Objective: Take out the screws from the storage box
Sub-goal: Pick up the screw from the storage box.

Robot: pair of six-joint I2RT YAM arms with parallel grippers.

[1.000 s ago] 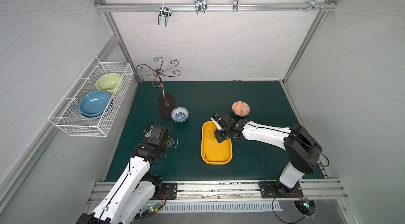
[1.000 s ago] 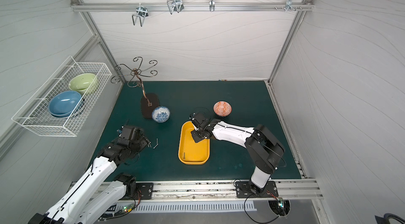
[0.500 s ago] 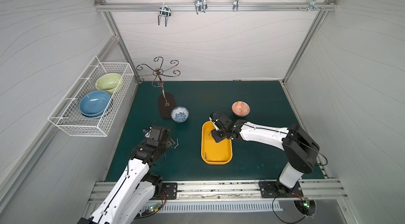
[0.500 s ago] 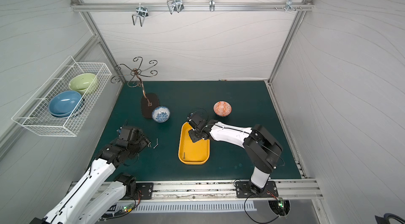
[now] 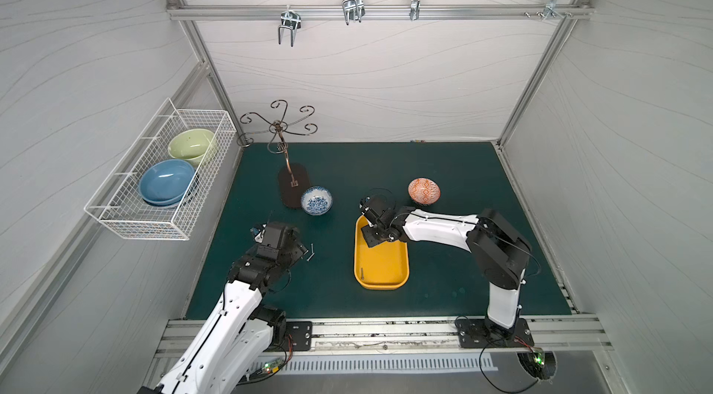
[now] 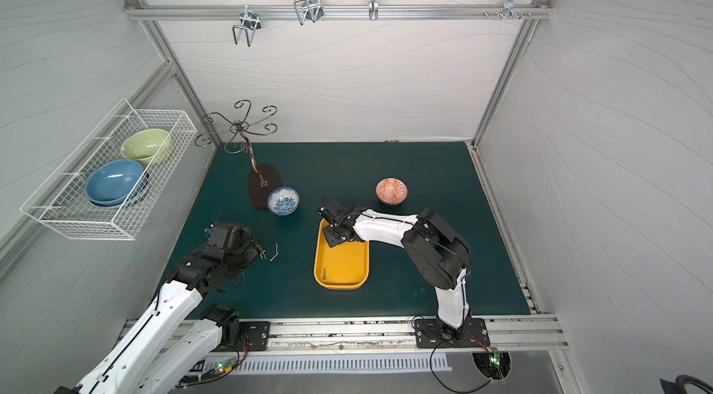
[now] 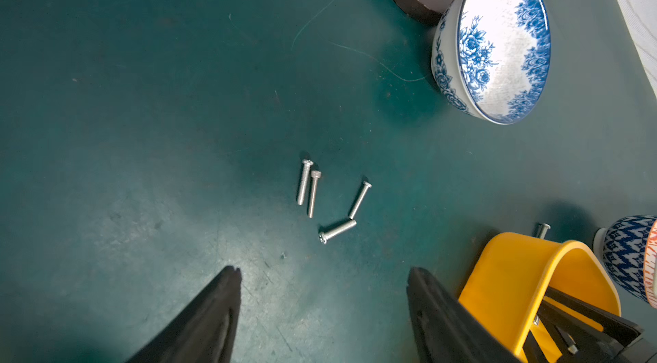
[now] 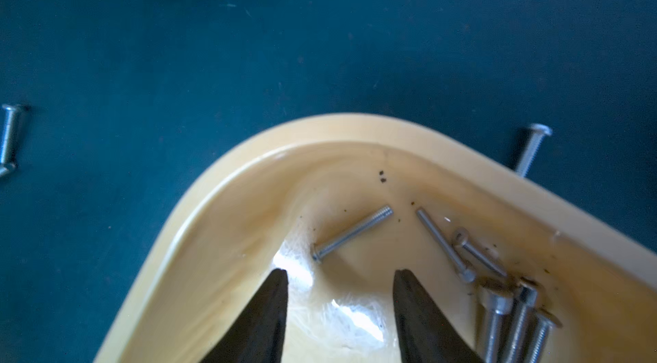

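Overall light: bright, even white light is filling my enclosure (image 5: 366,83) in both top views.
Shadows: the screws (image 7: 313,194) are casting short, soft shadows on the green mat (image 7: 142,94).
Glare: white highlights are gleaming inside the storage box (image 8: 337,126), washing it to cream in my right wrist view.
Blur: my right gripper (image 8: 340,274) and the nearest screws are going out of focus.
Distortion: the blue-and-white bowl (image 7: 497,45) is stretching oval in my left wrist view.

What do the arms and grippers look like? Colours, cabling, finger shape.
Left arm and right arm: glossy white link shells, black joint housings, black base plates on a silver aluminium rail. Thin black cables run outside the joints. Left gripper and right gripper: matte black fingers tapering to narrow tips.
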